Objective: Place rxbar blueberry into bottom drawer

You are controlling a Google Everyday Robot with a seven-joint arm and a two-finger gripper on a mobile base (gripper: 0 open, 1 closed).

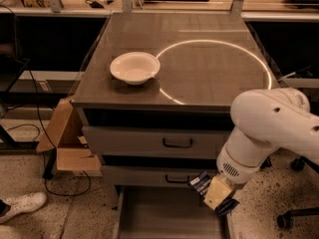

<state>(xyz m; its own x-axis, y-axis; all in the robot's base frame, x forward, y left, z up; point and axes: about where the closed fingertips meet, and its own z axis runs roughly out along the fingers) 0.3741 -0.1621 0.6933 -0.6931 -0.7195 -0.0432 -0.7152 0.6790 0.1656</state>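
Note:
The rxbar blueberry (201, 182) is a dark blue wrapper whose ends stick out on both sides of my gripper (218, 194). The gripper is shut on it, at the end of the white arm (269, 133). It hangs over the right side of the open bottom drawer (164, 215), just in front of the middle drawer. The bottom drawer is pulled out, and the grey tray floor that shows holds nothing; its front runs out of frame.
A white bowl (134, 67) sits on the cabinet top (209, 68). The two upper drawers (177, 142) are closed. A cardboard box (67, 143) and cables lie on the floor at left, with a white shoe (20, 205). A chair base (299, 215) stands at right.

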